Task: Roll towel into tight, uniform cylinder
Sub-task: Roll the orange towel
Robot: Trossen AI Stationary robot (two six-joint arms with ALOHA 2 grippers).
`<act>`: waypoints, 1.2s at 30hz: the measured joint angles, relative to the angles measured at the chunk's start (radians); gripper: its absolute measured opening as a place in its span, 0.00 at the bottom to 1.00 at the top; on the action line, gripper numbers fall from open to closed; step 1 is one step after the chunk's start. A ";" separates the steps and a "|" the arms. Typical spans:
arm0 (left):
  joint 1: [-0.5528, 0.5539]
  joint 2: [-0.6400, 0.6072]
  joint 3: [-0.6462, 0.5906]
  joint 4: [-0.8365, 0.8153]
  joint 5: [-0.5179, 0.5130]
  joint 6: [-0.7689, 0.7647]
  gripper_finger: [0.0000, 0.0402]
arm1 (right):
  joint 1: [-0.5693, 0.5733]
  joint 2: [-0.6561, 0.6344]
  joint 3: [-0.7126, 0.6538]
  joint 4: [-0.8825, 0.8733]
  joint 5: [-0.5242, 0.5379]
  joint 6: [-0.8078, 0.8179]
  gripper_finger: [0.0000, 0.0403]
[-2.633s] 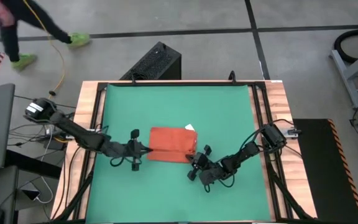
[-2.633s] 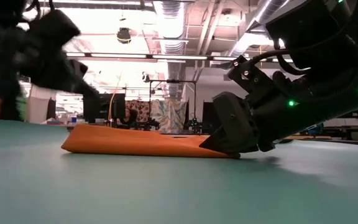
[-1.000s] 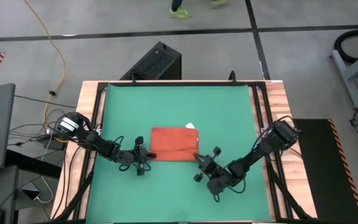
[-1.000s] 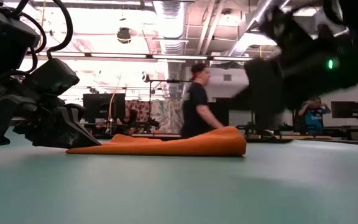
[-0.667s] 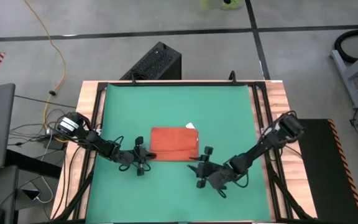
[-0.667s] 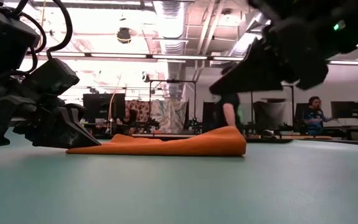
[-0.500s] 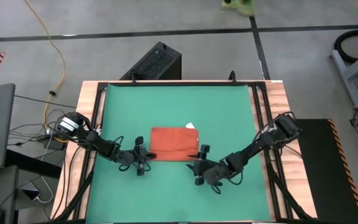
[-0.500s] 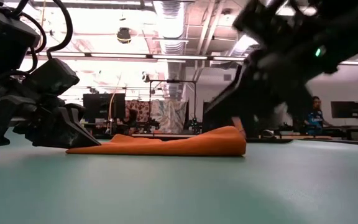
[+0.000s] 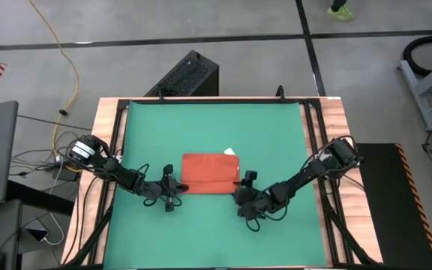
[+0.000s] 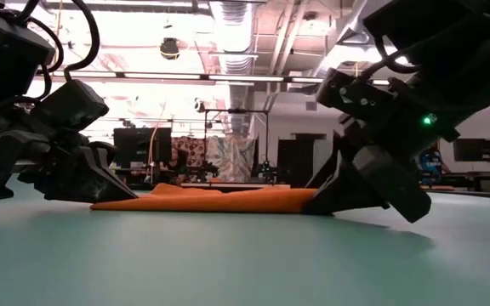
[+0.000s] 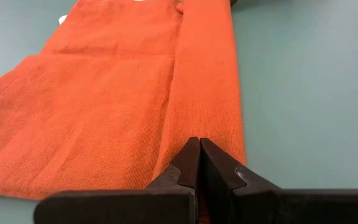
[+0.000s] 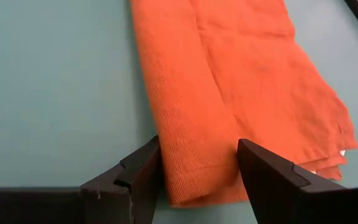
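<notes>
The towel [image 9: 209,173] lies near the middle of the green worktop [image 9: 216,127] in the high view, slightly below centre of the frame, as a flat orange-red rectangle with its long side running left to right. A small white tag [image 9: 229,153] pokes out at its upper right corner. Along the towel's lower edge a narrow band is folded or rolled over; the wrist views show this as a thicker strip beside the flatter part of the cloth.

The left claw [image 9: 172,187] sits at the towel's lower left corner. In the left wrist view its fingers [image 11: 191,163] are pressed together, closed, with their tips on the end of the folded strip; whether any cloth is pinched between them I cannot tell. In the low view it rests on the worktop at the left of the frame, touching the towel's left end [image 10: 113,202].

The right claw [image 9: 240,186] is at the towel's lower right corner. In the right wrist view its fingers [image 12: 143,168] stand wide apart, one on each side of the end of the folded strip [image 12: 191,155], straddling it without clamping. In the low view this claw [image 10: 347,191] is down at the worktop on the right of the frame, against the towel's right end.

A black box [image 9: 186,75] stands on the floor beyond the worktop's upper edge, and a yellow cable [image 9: 58,45] trails across the floor at upper left.
</notes>
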 joint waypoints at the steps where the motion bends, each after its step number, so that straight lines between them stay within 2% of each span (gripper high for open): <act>1: 0.000 0.000 0.000 0.000 0.000 0.000 0.00 | 0.000 0.006 0.000 0.005 0.001 0.000 0.57; 5: 0.000 0.000 0.000 0.000 0.000 0.000 0.00 | -0.002 0.043 0.000 0.014 -0.018 0.014 0.52; 11: 0.001 0.000 0.000 0.002 0.012 0.000 0.00 | -0.004 0.122 0.002 0.051 -0.007 0.045 0.39; 21: 0.001 0.002 -0.002 0.062 0.047 -0.008 0.00 | 0.003 0.090 -0.001 0.019 -0.033 0.062 0.05; 26: 0.001 0.002 -0.002 0.074 0.075 -0.027 0.00 | -0.003 0.052 -0.003 0.001 -0.081 0.067 0.04; 32: 0.001 0.001 -0.002 0.149 0.079 -0.039 0.00 | -0.068 -0.014 -0.005 -0.040 -0.296 0.176 0.02; 36: 0.001 0.002 -0.002 0.208 0.124 -0.017 0.00 | -0.123 -0.061 -0.006 -0.052 -0.444 0.256 0.02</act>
